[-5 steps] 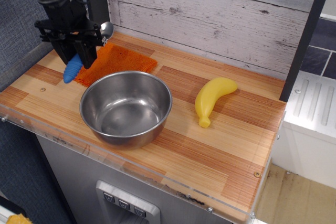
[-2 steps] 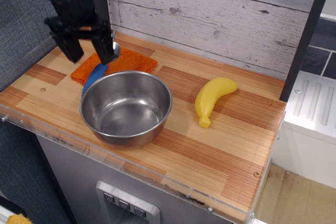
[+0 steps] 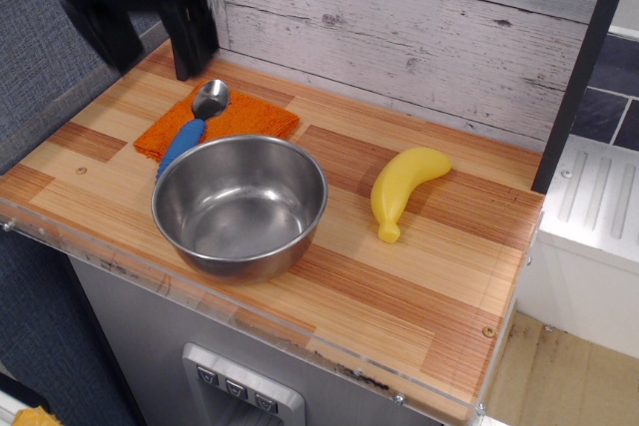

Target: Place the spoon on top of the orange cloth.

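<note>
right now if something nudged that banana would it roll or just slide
The banana would probably pivot or slide rather than roll, since its curved body lies flat on the wooden counter. It looks like smooth, glossy plastic, so likely light and somewhat slippery to pinch.

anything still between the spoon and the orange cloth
Nothing visible. The spoon already lies on the orange cloth, silver bowl end toward the wall, handle tip near the steel bowl. The gripper is blurred above, apart from it.

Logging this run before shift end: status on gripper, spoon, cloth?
Gripper raised clear of the counter, motion-blurred, holding nothing. Spoon lies on the orange cloth, handle end near the steel bowl. Nothing in the way.
</note>
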`<control>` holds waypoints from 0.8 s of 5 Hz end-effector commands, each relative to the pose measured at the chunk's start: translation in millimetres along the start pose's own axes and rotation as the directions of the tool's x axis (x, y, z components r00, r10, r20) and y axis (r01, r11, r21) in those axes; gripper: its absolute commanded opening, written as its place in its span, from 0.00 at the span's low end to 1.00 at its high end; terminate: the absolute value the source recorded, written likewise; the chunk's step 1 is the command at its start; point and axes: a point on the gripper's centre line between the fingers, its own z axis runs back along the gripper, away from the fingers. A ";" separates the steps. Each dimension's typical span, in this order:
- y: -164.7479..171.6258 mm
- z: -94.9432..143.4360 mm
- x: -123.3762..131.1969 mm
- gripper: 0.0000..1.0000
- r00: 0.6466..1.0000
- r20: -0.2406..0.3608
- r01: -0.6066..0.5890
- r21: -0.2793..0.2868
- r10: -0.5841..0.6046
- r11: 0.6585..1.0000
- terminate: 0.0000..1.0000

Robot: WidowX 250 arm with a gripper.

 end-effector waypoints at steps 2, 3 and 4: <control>-30.5 -5.8 0.5 1.00 0.954 -0.198 0.234 0.020 -0.225 0.972 0.00; -40.6 -9.2 8.8 1.00 0.940 -0.206 0.291 0.069 -0.272 0.954 0.00; -47.9 -5.2 10.2 1.00 0.941 -0.189 0.306 0.112 -0.281 0.946 0.00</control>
